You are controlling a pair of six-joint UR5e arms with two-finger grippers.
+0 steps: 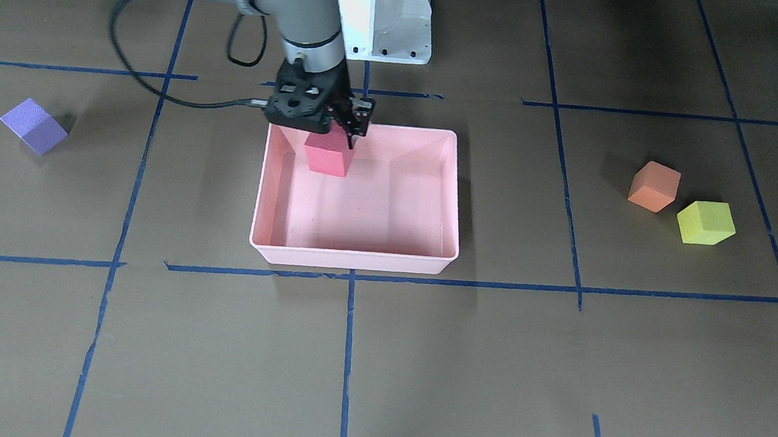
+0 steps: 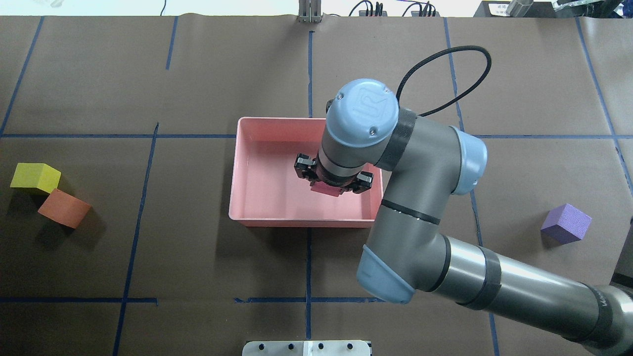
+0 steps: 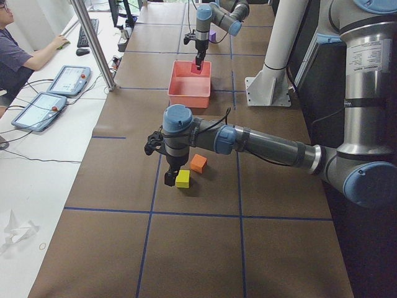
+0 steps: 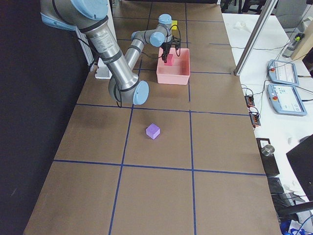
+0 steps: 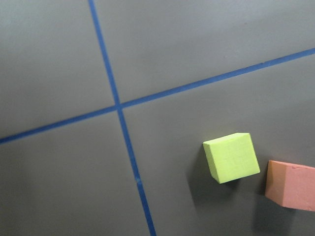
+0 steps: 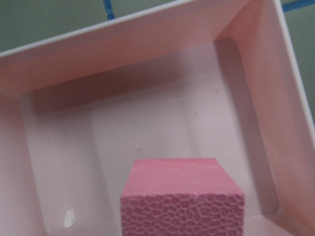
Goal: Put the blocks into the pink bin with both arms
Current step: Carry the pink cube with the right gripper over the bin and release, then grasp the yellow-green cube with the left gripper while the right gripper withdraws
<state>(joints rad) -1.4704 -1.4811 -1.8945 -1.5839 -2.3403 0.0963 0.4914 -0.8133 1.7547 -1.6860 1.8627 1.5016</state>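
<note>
My right gripper (image 1: 331, 140) is clamping the red foam cube (image 1: 327, 161) above the shallow pale-pink plastic bin (image 1: 357, 261), near the wall on my side. My left gripper (image 3: 169, 179) is hanging high above the table, off to the side of the yellow-green foam cube (image 1: 705, 222), which is lying next to the orange foam cube (image 1: 654, 187). I cannot tell if this gripper is open or closed. The purple foam cube (image 1: 34, 125) is lying well apart from the bin, on my right.

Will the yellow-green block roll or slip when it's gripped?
The yellow-green block has flat faces, so it probably won't roll. Pitted foam on the red block suggests light, grippy, squashy. The orange block sits close; a push may nudge it.
</note>
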